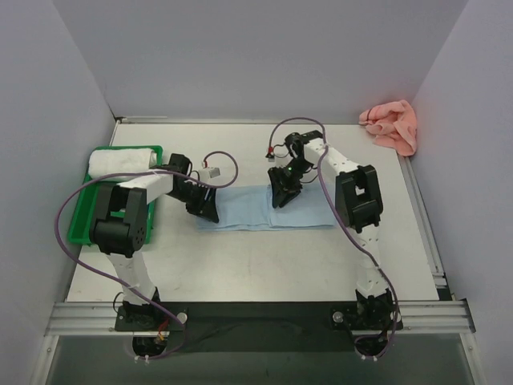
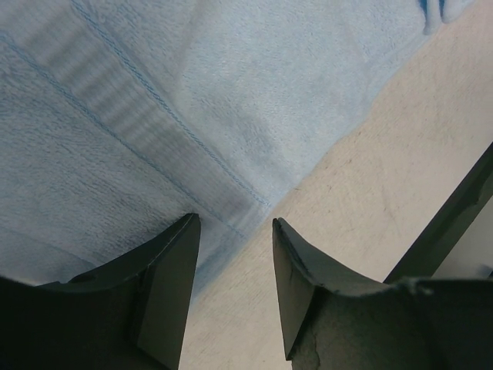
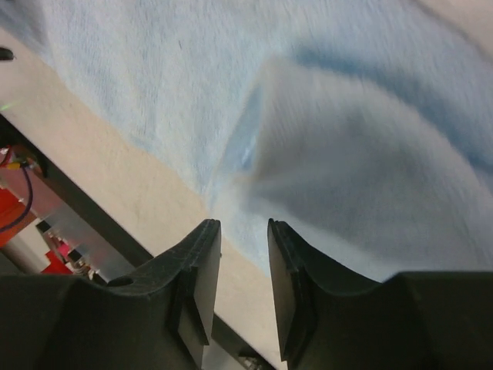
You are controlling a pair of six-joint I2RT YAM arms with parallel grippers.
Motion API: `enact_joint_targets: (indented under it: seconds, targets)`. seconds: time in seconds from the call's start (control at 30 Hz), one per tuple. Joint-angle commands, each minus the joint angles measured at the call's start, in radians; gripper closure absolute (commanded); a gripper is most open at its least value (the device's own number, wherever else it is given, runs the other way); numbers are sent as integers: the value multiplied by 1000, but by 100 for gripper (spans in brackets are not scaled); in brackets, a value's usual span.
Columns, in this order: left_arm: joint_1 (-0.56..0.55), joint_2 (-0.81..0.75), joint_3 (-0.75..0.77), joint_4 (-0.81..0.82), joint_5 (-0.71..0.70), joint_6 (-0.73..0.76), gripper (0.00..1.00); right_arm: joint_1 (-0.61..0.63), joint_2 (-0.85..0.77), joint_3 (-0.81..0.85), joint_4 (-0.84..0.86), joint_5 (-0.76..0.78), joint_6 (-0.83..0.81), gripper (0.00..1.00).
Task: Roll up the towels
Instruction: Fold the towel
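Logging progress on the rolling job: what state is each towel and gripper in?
Light blue cloth towel: flat, unrolled.
Salmon pink cloth towel: crumpled, far right corner.
White towel: rolled, in green plastic tray.
Left gripper: open, over blue towel's end.
Right gripper: open, over blue towel.

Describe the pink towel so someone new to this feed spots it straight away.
Look at the table from above and go to its far right corner. The pink towel lies there in a crumpled heap. It is the only bunched cloth: the blue towel is spread flat mid-table, and the white roll sits in the green bin on the left.
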Motion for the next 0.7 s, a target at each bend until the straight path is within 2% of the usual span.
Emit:
enact_joint_targets:
  seconds: [0.0,0.17,0.3,0.47,0.67]
  targets:
    - [8,-73,31,3,27,30,47,-148,-239,-74,-62,-82,13,66]
    - [8,-102,9,3,13,43,46,-322,-365,-205,-50,-35,24,59]
    - [8,-100,4,11,11,40,45,-417,-333,-269,-40,8,27,59]
    - [8,-86,8,14,7,33,41,-443,-235,-260,-22,-6,33,57]
    - [8,-74,14,14,-11,30,40,-438,-129,-200,-11,-3,58,57]
